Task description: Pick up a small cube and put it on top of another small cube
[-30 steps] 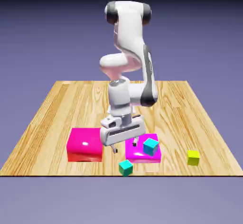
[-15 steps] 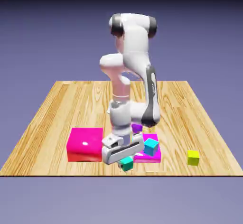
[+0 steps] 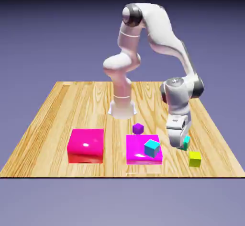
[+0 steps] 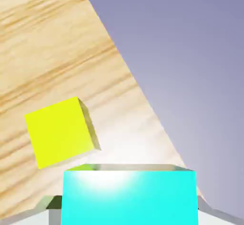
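One teal cube (image 4: 129, 198) pinched in barely parted jaws (image 4: 129, 214); lowering off-centre could tip it off the yellow cube (image 4: 59, 132)!

Exterior view: set back and above, past the table's (image 3: 52, 119) near edge, facing the arm's base (image 3: 122, 110) across it; far enough off to fit the whole tabletop and arm (image 3: 129, 38). Hand view: on the hand, close in, looking down along the gripper (image 4: 129, 214) at a stretch of tabletop and one edge running diagonally. Both views share the yellow cube (image 3: 194, 159) (image 4: 61, 132), the held teal cube (image 3: 186, 143) (image 4: 129, 198) and some wood around the yellow one.
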